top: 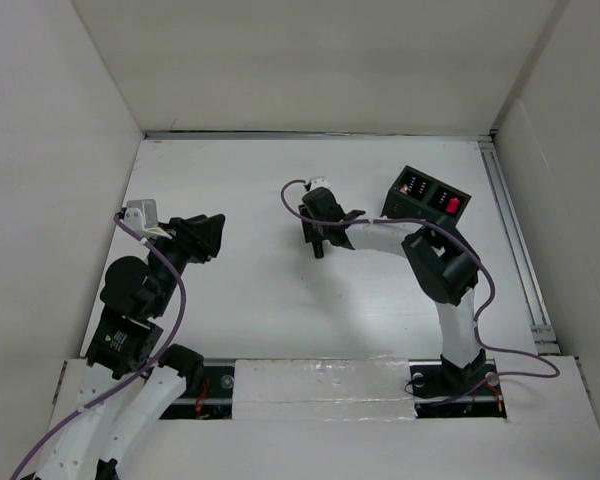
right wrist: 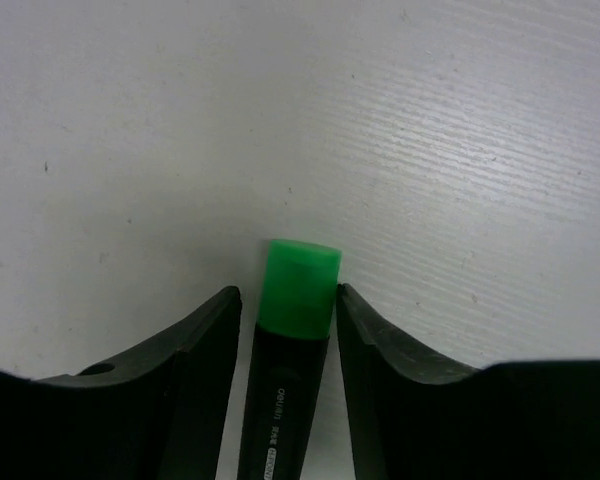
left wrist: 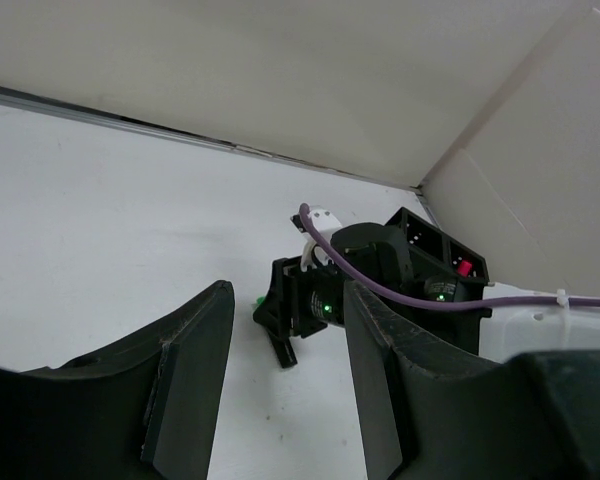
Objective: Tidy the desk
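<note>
A highlighter (right wrist: 298, 280) with a green cap and a black body lies on the white desk (top: 250, 300), a little left of the black box. My right gripper (top: 312, 228) is low over it. In the right wrist view the right gripper (right wrist: 288, 292) has its jaws close on either side of the cap. One finger touches the cap and a thin gap shows at the other. A speck of the green cap (left wrist: 261, 297) shows in the left wrist view. My left gripper (top: 218, 232) is open and empty at the desk's left side; it also shows in the left wrist view (left wrist: 287, 292).
A small black two-compartment box (top: 427, 195) with red items inside stands at the back right, just behind the right arm; it also shows in the left wrist view (left wrist: 442, 252). White wall panels enclose the desk. A metal rail (top: 515, 240) runs along the right edge.
</note>
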Available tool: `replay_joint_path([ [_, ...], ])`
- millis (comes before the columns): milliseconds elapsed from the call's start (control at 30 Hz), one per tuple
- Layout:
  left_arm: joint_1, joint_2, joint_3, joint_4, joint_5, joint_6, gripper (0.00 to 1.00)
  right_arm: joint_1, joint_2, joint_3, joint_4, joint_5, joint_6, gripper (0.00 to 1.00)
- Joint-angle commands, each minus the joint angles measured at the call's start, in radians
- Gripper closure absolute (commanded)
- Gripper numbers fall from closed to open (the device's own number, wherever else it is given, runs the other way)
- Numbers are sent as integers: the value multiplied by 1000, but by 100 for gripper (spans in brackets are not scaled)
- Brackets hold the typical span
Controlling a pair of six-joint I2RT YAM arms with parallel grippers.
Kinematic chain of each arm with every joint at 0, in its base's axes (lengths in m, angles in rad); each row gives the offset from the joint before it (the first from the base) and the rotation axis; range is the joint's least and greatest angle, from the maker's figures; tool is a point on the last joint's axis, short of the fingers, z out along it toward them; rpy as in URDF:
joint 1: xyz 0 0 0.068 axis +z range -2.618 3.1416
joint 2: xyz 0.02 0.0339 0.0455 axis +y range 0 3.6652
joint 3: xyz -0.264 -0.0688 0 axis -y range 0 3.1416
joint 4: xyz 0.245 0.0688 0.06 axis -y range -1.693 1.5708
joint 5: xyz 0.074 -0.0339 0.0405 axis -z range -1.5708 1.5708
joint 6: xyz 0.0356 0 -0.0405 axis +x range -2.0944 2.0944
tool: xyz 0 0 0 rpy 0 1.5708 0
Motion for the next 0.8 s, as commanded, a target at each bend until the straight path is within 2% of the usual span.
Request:
replay_joint_path([
  [0,4,-7,-4,34,-4,15,56,4,31,53,-59,12,-13,58],
  [67,4,-7,-4,32,-3,15,56,4,33,56,-60,12,-13,61],
  [200,4,-7,-4,34,-3,17,56,4,23,55,-79,9,-5,92],
  [333,4,-7,-4,34,0,17,56,-42,-93,13,-45,15,8,93],
  [433,4,-6,-5,34,5,14,56,-148,-191,-36,-2,30,34,94],
  [467,4,-6,-5,34,8,12,56,-224,-316,-95,51,15,75,94],
  [500,4,-6,-5,32,8,12,56,-269,-317,-96,62,-1,76,94],
  [567,4,-12,-7,32,6,14,56,-361,-442,-192,143,-28,131,94],
  [600,4,-12,-8,37,6,14,56,-451,-478,-220,188,-37,145,94],
  [767,4,-7,-8,40,16,14,56,-648,-624,-358,277,56,217,93],
])
